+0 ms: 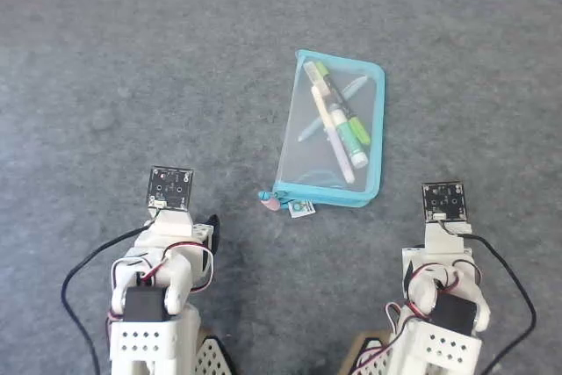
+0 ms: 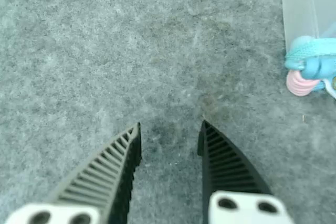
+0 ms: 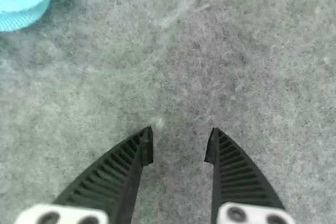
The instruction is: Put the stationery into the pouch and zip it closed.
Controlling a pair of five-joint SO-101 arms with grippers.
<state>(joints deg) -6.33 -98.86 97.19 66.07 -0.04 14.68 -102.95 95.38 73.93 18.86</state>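
High view: fixed overhead, looking down on the whole table (image 1: 105, 68). Wrist views: close and low over the table, facing down and forward past their own jaws. Each shares one pouch (image 1: 332, 133) corner with the high view.

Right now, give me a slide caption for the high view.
Pens inside the clear teal-trimmed pouch on grey felt, ahead of left arm and right arm.
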